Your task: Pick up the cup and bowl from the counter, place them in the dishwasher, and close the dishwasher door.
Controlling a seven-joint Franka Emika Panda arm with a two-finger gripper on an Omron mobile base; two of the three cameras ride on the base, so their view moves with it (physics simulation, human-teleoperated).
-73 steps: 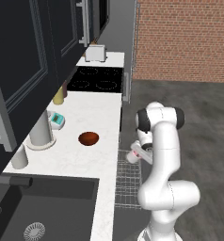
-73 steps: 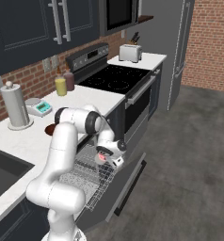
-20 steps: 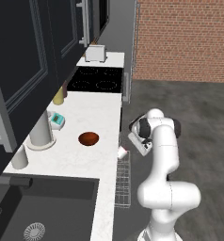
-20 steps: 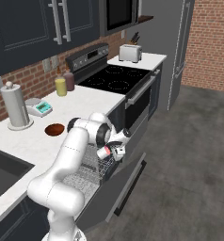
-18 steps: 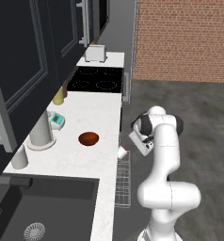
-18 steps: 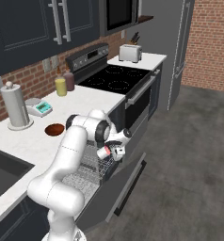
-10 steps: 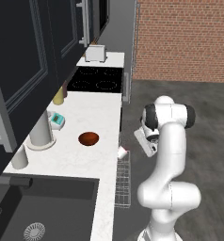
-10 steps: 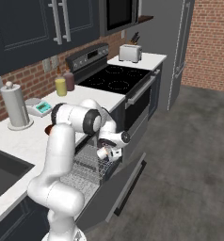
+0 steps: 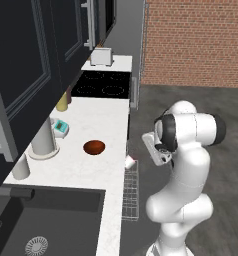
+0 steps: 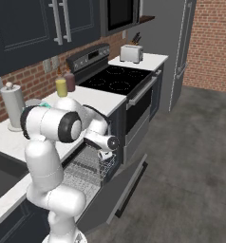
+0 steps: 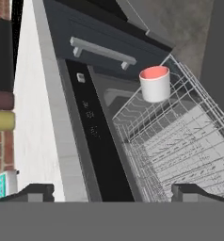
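The cup (image 11: 155, 84), white with a pink-red inside, lies on its side in a far corner of the dishwasher's wire rack (image 11: 180, 141). It also shows at the rack's stove end, beside the counter edge (image 9: 130, 161). My gripper (image 11: 114, 192) is open and holds nothing. It hangs over the rack, well back from the cup, its fingertips (image 11: 36, 190) spread wide. The red-brown bowl (image 9: 94, 147) sits on the white counter (image 9: 101, 120), to the left of the arm. The dishwasher door (image 10: 119, 190) hangs open, sloping down toward the floor.
A black sink (image 9: 51, 220) lies at the counter's near end and a stovetop (image 9: 103, 84) with a toaster (image 9: 101, 56) at the far end. A paper towel roll (image 9: 42, 140), a teal box (image 9: 60, 127) and a yellow bottle (image 9: 62, 102) line the wall side.
The cup, which was in the gripper over the rack, now lies in the rack by itself. Over the last second the hand has lifted and drawn back from it, and the elbow has swung up.
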